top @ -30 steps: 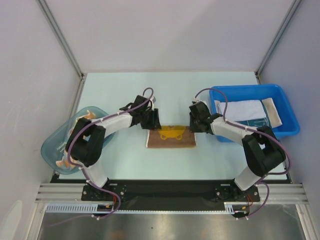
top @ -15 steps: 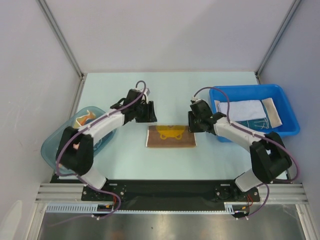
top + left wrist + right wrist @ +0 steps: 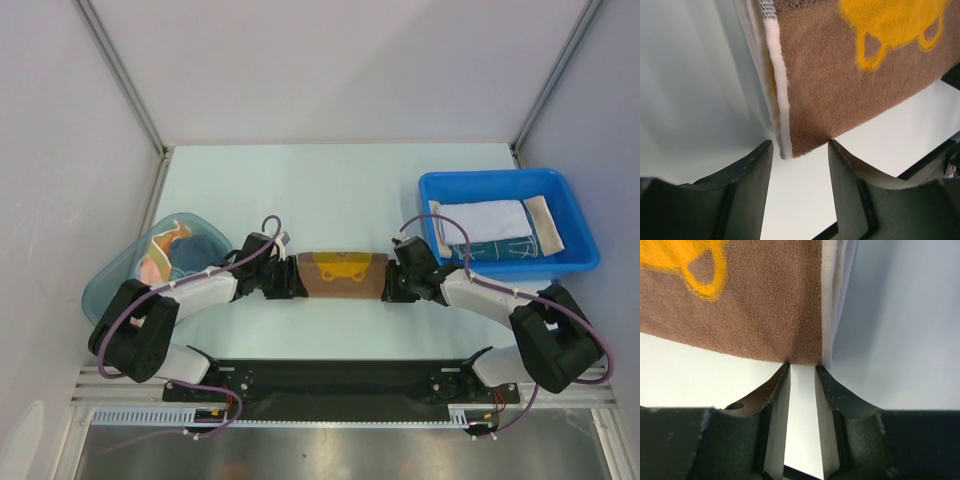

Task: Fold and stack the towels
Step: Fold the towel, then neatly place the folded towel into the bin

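Overhead and wrist views, left to right. At the left edge of the pale green tabletop sits a translucent teal plastic tub holding crumpled cloths, one orange and one blue.

The left arm reaches low across the near part of the tabletop. The left gripper meets the left end of the folded brown terry towel with a yellow printed figure. In the left wrist view its jaws stand clearly apart. The black fingers flank the towel's near left corner, where white-edged layers show along the fold, and neither finger presses the cloth.

The brown towel lies flat as a narrow rectangle midway along the tabletop, well back from its near edge, directly between the two grippers.

The right gripper meets the towel's right end. In the right wrist view its fingers are only narrowly parted, and their tips sit right at the towel's near right corner. Bare tabletop shows in the slit between them. Whether the tips pinch the corner or merely touch it cannot be told from this angle.

Toward the far right corner stands a blue rectangular plastic bin. It holds a folded white towel, a dark teal printed towel nearer the front wall, and a beige folded cloth at its right side.
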Motion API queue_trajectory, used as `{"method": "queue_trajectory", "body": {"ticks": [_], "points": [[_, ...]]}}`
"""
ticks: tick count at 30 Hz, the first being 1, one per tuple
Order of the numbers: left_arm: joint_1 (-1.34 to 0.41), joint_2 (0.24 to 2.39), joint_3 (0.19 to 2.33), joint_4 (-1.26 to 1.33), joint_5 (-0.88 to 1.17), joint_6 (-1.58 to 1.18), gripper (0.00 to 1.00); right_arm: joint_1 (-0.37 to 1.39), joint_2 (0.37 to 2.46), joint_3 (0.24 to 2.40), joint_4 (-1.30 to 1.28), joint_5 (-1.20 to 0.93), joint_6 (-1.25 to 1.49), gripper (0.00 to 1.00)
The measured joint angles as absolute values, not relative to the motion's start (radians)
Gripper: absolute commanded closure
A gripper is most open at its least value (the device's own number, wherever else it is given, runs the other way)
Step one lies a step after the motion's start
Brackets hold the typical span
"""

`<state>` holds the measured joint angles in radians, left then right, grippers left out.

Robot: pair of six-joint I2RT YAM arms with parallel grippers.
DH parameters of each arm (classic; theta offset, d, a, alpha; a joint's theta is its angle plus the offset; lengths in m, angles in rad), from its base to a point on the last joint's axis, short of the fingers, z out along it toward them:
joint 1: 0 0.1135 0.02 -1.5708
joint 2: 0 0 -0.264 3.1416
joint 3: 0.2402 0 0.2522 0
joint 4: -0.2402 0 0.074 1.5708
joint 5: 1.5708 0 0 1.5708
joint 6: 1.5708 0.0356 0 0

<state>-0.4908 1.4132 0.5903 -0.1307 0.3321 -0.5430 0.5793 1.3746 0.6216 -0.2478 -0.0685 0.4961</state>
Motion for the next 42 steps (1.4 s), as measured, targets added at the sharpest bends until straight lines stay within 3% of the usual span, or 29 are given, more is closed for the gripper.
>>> {"method": "queue_trajectory", "body": {"ticks": [7, 11, 17, 24, 29, 30, 37, 42], "points": [[-0.491, 1.357, 0.593, -0.153, 0.226, -0.576, 0.42, 0.596, 1.293, 0.618, -0.26, -0.046, 0.509, 0.65], [-0.49, 1.331, 0.657, -0.216, 0.159, -0.575, 0.41, 0.608, 1.217, 0.649, -0.307, -0.012, 0.523, 0.48], [-0.464, 1.419, 0.758, -0.21, 0.142, -0.564, 0.42, 0.581, 1.249, 0.734, -0.326, 0.043, 0.524, 0.42], [-0.431, 1.577, 0.785, -0.203, 0.179, -0.55, 0.59, 0.567, 1.306, 0.776, -0.335, 0.053, 0.522, 0.41], [-0.43, 1.607, 0.789, -0.192, 0.207, -0.553, 0.92, 0.567, 1.306, 0.778, -0.339, 0.053, 0.512, 0.38], [-0.43, 1.611, 0.789, -0.192, 0.209, -0.553, 0.95, 0.567, 1.306, 0.778, -0.339, 0.052, 0.509, 0.38], [-0.422, 1.581, 0.774, -0.218, 0.176, -0.557, 0.96, 0.565, 1.345, 0.78, -0.331, 0.028, 0.496, 0.3], [-0.401, 1.51, 0.721, -0.255, 0.134, -0.559, 0.95, 0.567, 1.451, 0.788, -0.29, -0.003, 0.496, 0.3]]}}
